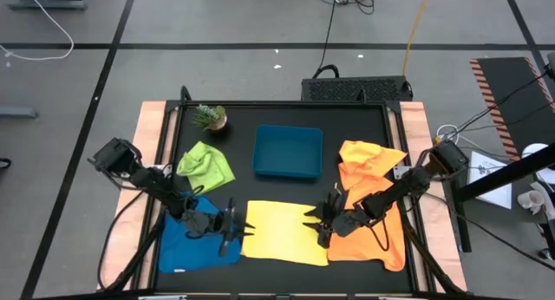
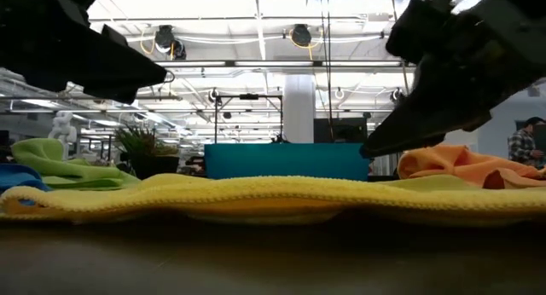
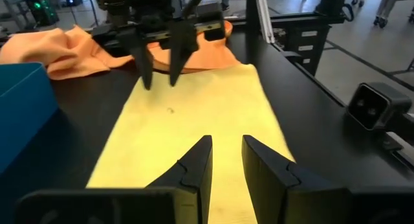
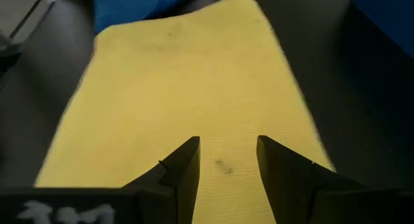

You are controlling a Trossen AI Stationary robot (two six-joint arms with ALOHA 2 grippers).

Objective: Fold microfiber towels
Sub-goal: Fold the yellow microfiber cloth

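A yellow towel [image 1: 282, 232] lies spread flat near the table's front edge, between a blue towel [image 1: 195, 246] on its left and an orange towel [image 1: 375, 209] on its right. A crumpled lime green towel [image 1: 206, 166] lies farther back on the left. My left gripper [image 1: 236, 229] hovers open over the yellow towel's left end [image 3: 194, 114]. My right gripper [image 1: 314, 222] hovers open over its right end [image 4: 181, 88]. The two grippers point at each other. In the low view both sets of fingers [image 2: 158, 73] [image 2: 371, 148] stand clear above the cloth.
A teal tray [image 1: 288, 151] stands behind the yellow towel at mid table. A small potted plant [image 1: 211, 118] sits at the far left. Bare black tabletop [image 1: 364, 127] shows to the right of the tray. The table's raised side rails [image 1: 401, 118] border both sides.
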